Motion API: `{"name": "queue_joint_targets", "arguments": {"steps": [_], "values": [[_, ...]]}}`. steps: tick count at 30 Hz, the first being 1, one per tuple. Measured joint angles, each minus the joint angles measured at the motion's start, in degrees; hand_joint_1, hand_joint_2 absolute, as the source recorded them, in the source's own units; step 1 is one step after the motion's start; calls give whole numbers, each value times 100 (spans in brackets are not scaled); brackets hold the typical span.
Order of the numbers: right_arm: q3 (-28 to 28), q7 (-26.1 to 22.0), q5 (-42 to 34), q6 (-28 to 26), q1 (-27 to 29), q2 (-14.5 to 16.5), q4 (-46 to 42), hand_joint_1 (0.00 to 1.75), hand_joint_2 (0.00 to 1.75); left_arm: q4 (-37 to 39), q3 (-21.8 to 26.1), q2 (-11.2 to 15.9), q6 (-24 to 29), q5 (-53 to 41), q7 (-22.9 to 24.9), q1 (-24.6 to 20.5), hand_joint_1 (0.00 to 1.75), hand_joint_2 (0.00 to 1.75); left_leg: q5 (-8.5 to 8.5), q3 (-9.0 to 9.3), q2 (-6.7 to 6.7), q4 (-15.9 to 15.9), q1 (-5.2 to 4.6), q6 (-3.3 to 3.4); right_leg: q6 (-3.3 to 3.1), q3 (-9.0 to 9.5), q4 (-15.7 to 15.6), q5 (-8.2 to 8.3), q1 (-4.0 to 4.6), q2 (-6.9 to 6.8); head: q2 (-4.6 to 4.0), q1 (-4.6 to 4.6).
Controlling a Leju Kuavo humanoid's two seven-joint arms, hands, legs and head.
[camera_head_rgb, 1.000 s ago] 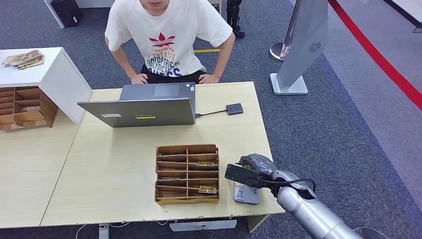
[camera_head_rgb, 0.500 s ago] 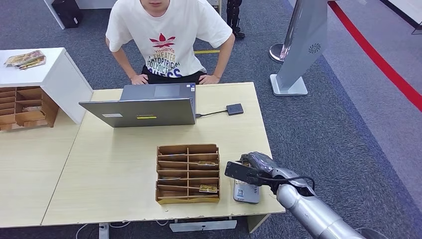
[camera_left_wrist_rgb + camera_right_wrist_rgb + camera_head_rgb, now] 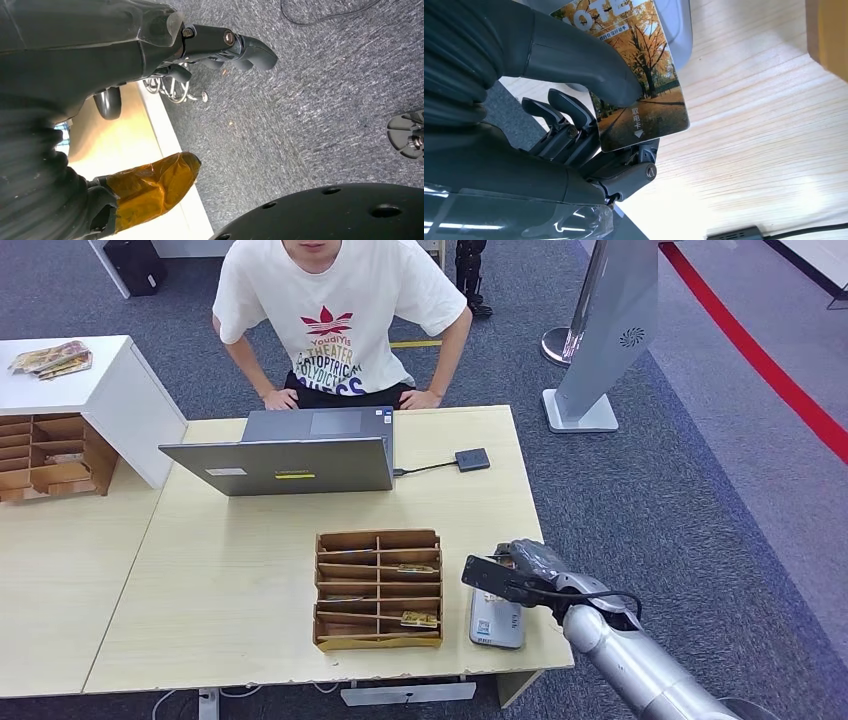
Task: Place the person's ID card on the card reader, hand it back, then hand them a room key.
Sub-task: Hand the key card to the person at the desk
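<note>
In the head view, the right hand [image 3: 515, 575] is above the near right corner of the counter [image 3: 230, 570], and it hangs over a grey card reader [image 3: 495, 622] that lies flat near the near edge. Just left of the reader stands a wooden card organizer [image 3: 378, 588] with some cards in its compartments. A laptop [image 3: 285, 455] stands open at the far edge, and a cable goes from it to a small dark box [image 3: 471, 459] on its right. A person [image 3: 345, 315] stands beyond the far edge with both hands on the hips.

In the left wrist view, the left hand [image 3: 150, 45] hangs beside the counter edge above the carpet; its fingers [image 3: 250, 50] are apart and hold nothing.

In the right wrist view, the thumb presses a room key [image 3: 644, 95] (a card with a picture of autumn trees) against the dark fingers [image 3: 566, 120], so the right hand pinches it above the light wood.
</note>
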Motion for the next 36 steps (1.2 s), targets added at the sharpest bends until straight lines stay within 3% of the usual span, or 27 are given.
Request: {"name": "queue_joint_targets", "arguments": {"steps": [36], "values": [[-198,-92,-69,172,12,0,49,175,175,-1,-86,0,-4,57,-1,0,0,175,-2,-3,0,0,0,1,2,-2,-2,-2,0,0,0,0]]}}
